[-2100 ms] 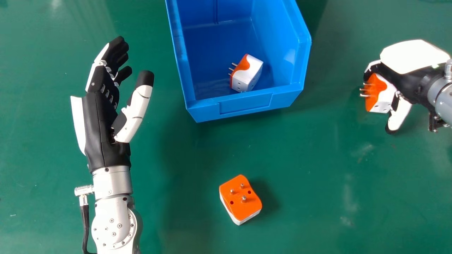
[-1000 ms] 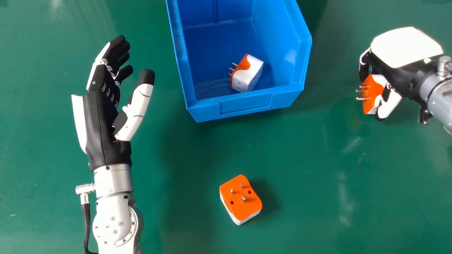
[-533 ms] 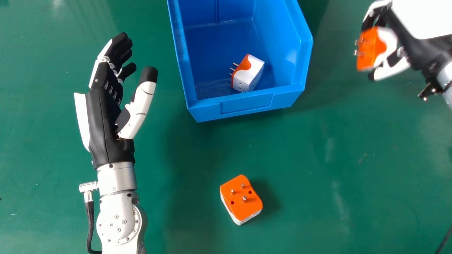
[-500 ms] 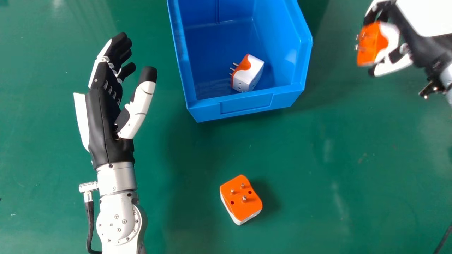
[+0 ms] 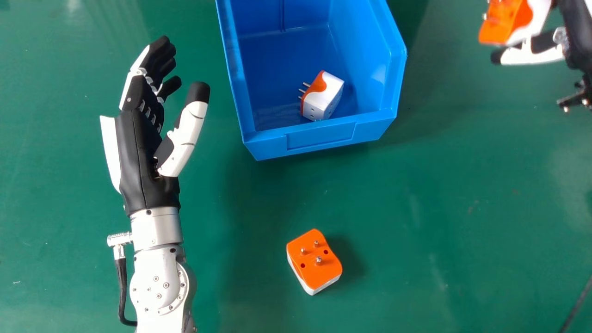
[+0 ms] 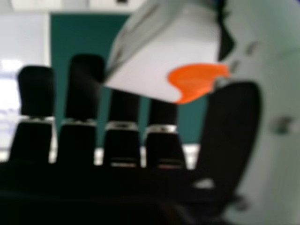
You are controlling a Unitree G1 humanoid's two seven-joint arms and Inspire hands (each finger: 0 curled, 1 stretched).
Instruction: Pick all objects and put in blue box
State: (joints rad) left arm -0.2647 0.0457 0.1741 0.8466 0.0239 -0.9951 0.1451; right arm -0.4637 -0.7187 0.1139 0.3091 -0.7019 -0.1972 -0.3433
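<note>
At the head view's top right corner, my right hand [image 5: 536, 54] is raised and shut on an orange and white plug adapter [image 5: 504, 23], partly cut off by the edge. In the right hand view the held adapter [image 6: 154, 61] sits between the thumb and fingers of my right hand [image 6: 232, 126]. A second adapter [image 5: 330, 95] lies inside the blue box [image 5: 319, 136], near its front wall. The third adapter [image 5: 317, 261] rests on the green table in front of the box, pins up. Left of the box, my left hand [image 5: 138, 148] is open and holds nothing.
The green table [image 5: 416, 208] extends around the box on every side in view. The box's right wall stands between its inside and my right hand. A dark cable [image 5: 576, 307] shows at the lower right corner.
My right hand has lifted the adapter and carried it toward the top right corner. My left hand has shifted slightly forward and to the right. The other two adapters stay in place.
</note>
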